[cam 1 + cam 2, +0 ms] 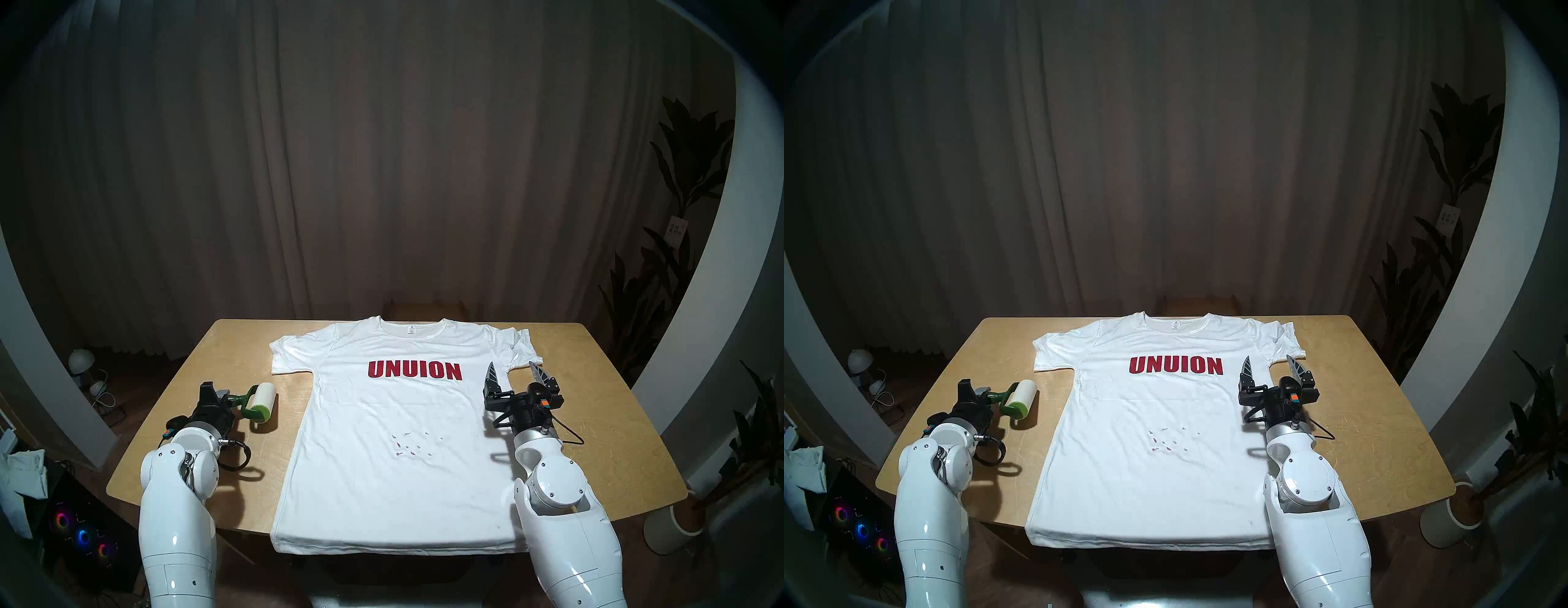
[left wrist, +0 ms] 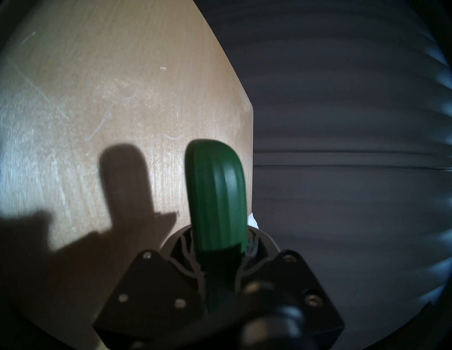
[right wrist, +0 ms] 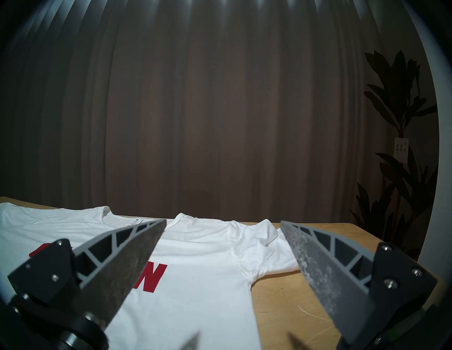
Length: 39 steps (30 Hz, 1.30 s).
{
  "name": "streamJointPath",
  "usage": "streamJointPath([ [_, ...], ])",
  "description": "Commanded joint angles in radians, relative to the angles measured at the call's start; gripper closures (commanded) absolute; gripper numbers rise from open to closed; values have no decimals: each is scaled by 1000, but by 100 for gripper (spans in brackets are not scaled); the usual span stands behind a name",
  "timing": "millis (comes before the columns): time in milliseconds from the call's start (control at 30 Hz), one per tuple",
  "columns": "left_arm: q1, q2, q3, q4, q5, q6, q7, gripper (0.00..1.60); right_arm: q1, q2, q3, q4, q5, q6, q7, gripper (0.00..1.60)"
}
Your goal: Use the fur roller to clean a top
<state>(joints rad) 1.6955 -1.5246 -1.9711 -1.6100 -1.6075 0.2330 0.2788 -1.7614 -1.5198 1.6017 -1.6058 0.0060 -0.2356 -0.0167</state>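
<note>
Gripping the roller point(image 1: 259, 403) handle in the left gripper point(image 1: 224, 398) beside the shirt point(image 1: 394, 429), holding the right gripper point(image 1: 516, 373) wide apart over its edge.

I can read one big word, "UNUION". It is in fat red capital letters across the chest of the white T-shirt point(image 1: 382, 429) on the table. From my right wrist I see only part of that word, the red last letter "N", because my own finger covers the rest. Inside the neck of the shirt there is a small white label point(image 1: 411, 329), but its print is too tiny for me to read. A little white tag point(image 3: 401, 149) hangs on the plant, with Chinese signs like "日日" and "好".
</note>
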Motion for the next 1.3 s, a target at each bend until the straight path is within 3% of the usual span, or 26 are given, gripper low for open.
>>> streamJointPath([
  [0, 54, -30, 4, -34, -30, 28, -41, 160, 15, -2, -2, -12, -9, -19, -8, 0],
  [333, 50, -42, -5, -151, -55, 27, -73, 160, 28, 4, 3, 1, -35, -19, -25, 0],
  [500, 39, -43, -4, -205, -68, 36, -92, 160, 25, 15, 3, -13, -33, 30, -11, 0],
  [733, 58, -72, 15, -285, -79, 42, -75, 160, -19, 35, 18, -98, 29, 125, 54, 0],
  [1033, 112, -111, 91, -345, -66, 27, -54, 160, -110, 81, 91, -204, 123, 192, 148, 0],
  [1267, 183, -134, 179, -414, -4, -53, -74, 160, -155, 106, 139, -228, 157, 203, 194, 0],
])
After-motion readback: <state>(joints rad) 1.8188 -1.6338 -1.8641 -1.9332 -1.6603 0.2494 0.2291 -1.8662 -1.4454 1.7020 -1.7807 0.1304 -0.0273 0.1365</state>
